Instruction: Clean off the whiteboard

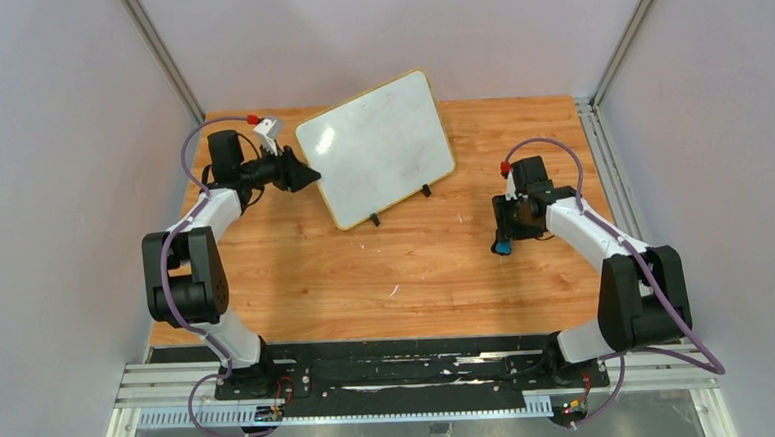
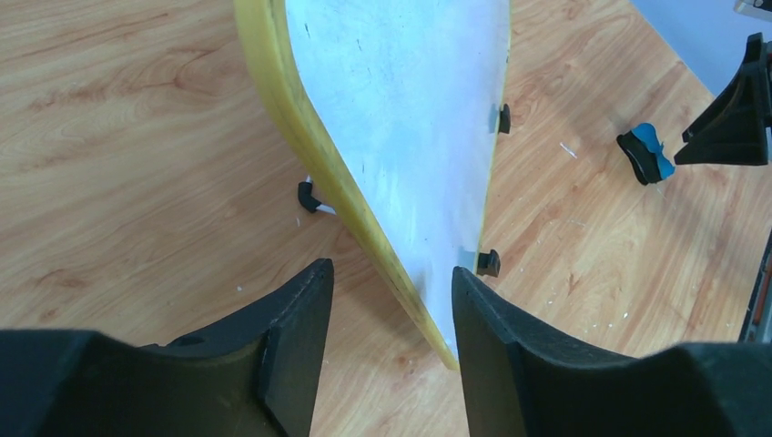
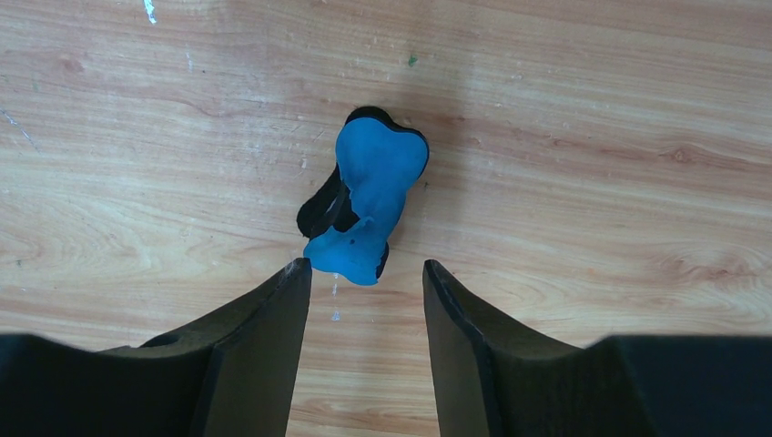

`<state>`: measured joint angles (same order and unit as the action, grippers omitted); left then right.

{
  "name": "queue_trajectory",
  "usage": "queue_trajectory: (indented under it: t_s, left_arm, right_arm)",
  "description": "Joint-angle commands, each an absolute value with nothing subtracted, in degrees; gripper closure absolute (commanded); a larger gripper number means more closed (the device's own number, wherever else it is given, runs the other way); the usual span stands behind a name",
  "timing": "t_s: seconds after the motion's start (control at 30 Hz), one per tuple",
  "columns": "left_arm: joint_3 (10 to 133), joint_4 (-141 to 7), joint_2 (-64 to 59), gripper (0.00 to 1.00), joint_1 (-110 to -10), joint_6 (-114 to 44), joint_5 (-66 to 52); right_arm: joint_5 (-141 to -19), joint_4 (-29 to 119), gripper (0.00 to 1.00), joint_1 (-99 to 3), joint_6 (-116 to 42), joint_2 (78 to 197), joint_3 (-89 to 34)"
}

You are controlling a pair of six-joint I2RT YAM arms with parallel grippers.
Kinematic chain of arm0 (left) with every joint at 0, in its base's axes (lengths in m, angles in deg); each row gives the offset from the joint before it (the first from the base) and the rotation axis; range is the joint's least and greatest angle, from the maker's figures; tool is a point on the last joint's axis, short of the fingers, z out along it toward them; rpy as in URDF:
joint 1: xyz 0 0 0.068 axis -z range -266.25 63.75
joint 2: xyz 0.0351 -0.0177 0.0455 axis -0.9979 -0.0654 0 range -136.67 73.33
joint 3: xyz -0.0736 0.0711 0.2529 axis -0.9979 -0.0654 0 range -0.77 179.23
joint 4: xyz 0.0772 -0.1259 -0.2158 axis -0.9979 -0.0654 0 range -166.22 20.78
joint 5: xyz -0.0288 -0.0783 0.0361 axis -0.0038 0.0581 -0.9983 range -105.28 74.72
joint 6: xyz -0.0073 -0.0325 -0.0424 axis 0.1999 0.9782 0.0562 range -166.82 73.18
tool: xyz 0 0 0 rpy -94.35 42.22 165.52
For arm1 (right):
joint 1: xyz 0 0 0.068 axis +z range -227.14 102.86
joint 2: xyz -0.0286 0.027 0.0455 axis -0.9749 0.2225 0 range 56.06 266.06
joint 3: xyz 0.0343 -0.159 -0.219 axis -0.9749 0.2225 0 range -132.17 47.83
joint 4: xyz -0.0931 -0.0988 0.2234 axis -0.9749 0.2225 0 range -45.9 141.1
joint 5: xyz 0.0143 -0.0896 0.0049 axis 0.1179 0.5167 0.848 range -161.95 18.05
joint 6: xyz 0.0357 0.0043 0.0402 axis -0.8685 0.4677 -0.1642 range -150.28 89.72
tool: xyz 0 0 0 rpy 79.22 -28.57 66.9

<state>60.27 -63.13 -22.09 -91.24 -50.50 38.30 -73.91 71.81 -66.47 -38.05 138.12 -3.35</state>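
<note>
The whiteboard (image 1: 375, 149) stands tilted on the wooden table at the back, on two black feet, its white face showing only faint smudges. My left gripper (image 1: 306, 176) is at its left lower corner. In the left wrist view the yellow-framed whiteboard (image 2: 401, 118) runs edge-on between the open fingers of the left gripper (image 2: 391, 278), its corner close to the right finger and clear of the left one. My right gripper (image 1: 505, 234) hangs open just behind a blue and black eraser (image 3: 369, 205), which lies loose on the table ahead of the right gripper's (image 3: 366, 266) tips.
Grey walls enclose the table (image 1: 387, 279) on three sides. The eraser (image 2: 646, 153) and the right gripper (image 2: 728, 118) also show at the right of the left wrist view. White crumbs speckle the wood.
</note>
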Motion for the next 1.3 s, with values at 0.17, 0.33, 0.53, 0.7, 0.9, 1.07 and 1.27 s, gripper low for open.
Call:
queue_trajectory:
  t_s: [0.17, 0.33, 0.53, 0.7, 0.9, 1.07, 1.27]
  left_arm:
    - [60.03, -66.82, -18.66, 0.42, -90.98, -52.68, 38.69]
    - [58.82, -70.86, -14.58, 0.35, -91.04, -56.13, 37.45]
    - [54.27, -72.12, -6.59, 0.33, -91.91, -57.21, 30.02]
    - [49.33, -70.42, -0.59, 0.31, -94.4, -54.97, 20.33]
    - [40.65, -62.76, 6.13, 0.19, -98.11, -51.93, 9.77]
    - [36.88, -61.55, 8.97, 0.15, -98.56, -52.06, 4.29]
    - [34.41, -61.63, 10.64, 0.12, -98.65, -50.47, -0.34]
  right_arm:
    - [-73.54, 72.89, 0.5, -67.34, -38.81, 136.9, -4.43]
    - [-73.2, 72.87, 0.5, -67.38, -38.94, 136.14, -4.2]
    - [-72.59, 72.04, 0.5, -67.35, -39.62, 134.46, -3.41]
    - [-71.01, 70.58, 0.5, -67.34, -40.89, 132.62, -2.27]
    - [-68.3, 67.82, 0.5, -67.31, -42.75, 128.95, 0.58]
    - [-67.68, 67.1, 0.5, -67.29, -43.58, 127.8, 1.59]
    - [-68.65, 65.03, 0.5, -67.14, -44.41, 127.13, 3.24]
